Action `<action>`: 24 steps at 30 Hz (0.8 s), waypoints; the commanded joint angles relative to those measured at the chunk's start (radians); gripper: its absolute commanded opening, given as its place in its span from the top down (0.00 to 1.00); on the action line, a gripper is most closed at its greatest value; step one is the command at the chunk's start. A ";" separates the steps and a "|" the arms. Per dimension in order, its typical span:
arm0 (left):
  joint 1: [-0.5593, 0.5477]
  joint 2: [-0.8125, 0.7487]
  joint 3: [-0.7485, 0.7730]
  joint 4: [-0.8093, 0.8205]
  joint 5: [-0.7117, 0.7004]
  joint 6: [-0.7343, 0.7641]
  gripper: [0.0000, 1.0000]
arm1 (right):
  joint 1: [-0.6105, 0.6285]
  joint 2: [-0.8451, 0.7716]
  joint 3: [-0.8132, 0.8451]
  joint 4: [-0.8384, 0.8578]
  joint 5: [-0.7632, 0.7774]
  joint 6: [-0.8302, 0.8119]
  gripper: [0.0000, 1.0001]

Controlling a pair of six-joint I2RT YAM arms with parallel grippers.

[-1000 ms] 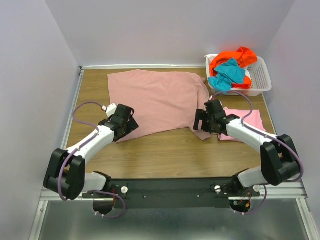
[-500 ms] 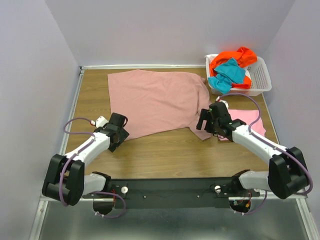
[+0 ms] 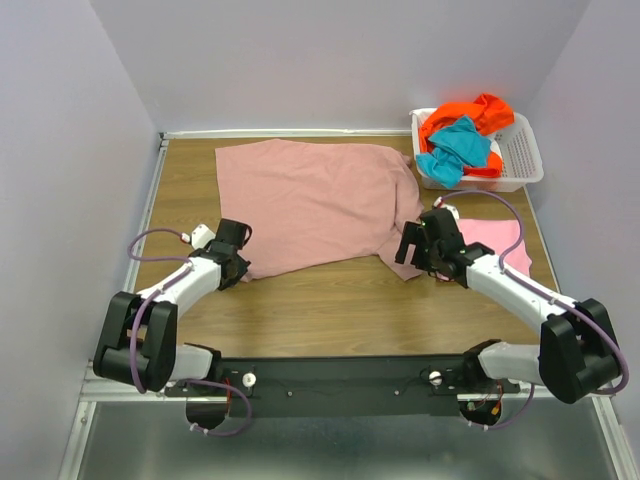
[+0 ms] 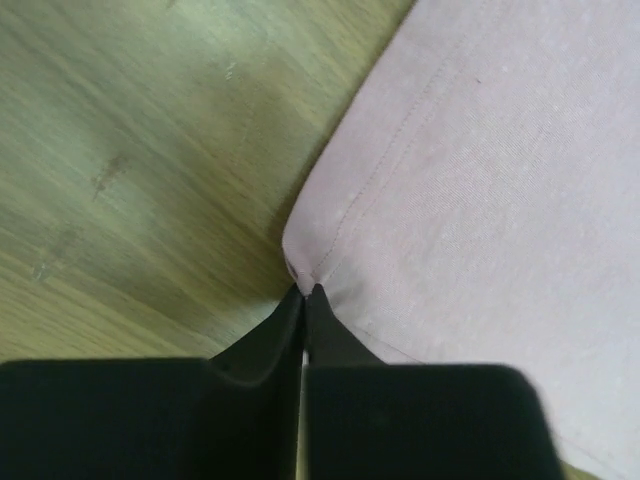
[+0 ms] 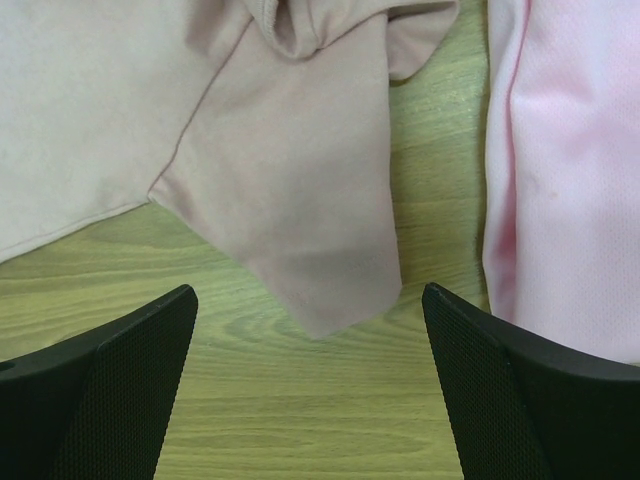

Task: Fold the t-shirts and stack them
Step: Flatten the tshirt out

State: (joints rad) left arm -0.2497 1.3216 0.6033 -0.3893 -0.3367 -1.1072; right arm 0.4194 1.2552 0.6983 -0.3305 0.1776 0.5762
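The large rose-mauve t-shirt [image 3: 310, 200] lies spread flat on the wooden table. My left gripper [image 3: 240, 268] sits at its near-left corner. In the left wrist view the left gripper [image 4: 305, 291] is shut, its tips pinching the hemmed corner of the rose-mauve t-shirt [image 4: 480, 180]. My right gripper [image 3: 410, 246] hovers open over the shirt's near-right sleeve [image 5: 300, 210], which lies between the fingers [image 5: 130, 380] untouched. A light pink t-shirt [image 3: 492, 240] lies folded to the right, also seen as pink cloth [image 5: 565, 180] in the right wrist view.
A white slotted basket [image 3: 522, 160] stands at the back right, holding an orange t-shirt [image 3: 470, 113] and a teal t-shirt [image 3: 460, 145]. Grey walls enclose the table on three sides. Bare wood [image 3: 330, 310] runs along the near edge.
My left gripper has dropped back to the shirt's near-left corner and shut on it. The right gripper has shifted slightly right over the sleeve and stayed open.
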 commanded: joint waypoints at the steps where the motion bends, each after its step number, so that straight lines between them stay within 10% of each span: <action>1: 0.001 0.030 -0.014 0.007 0.036 0.041 1.00 | -0.002 -0.017 -0.025 0.007 0.062 0.019 0.00; 8: 0.042 -0.048 0.041 -0.108 -0.103 0.036 1.00 | -0.002 -0.016 -0.026 -0.021 0.053 -0.010 0.00; 14: 0.291 -0.197 0.085 -0.143 -0.170 0.101 1.00 | -0.001 -0.040 -0.023 -0.035 -0.033 -0.059 0.00; 24: 0.311 -0.226 0.089 -0.094 -0.096 0.147 1.00 | 0.096 -0.023 -0.048 -0.036 -0.152 -0.024 0.05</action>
State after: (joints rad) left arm 0.0578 1.0855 0.6930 -0.4850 -0.4316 -0.9840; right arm 0.4652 1.2324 0.6621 -0.3485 0.0769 0.5316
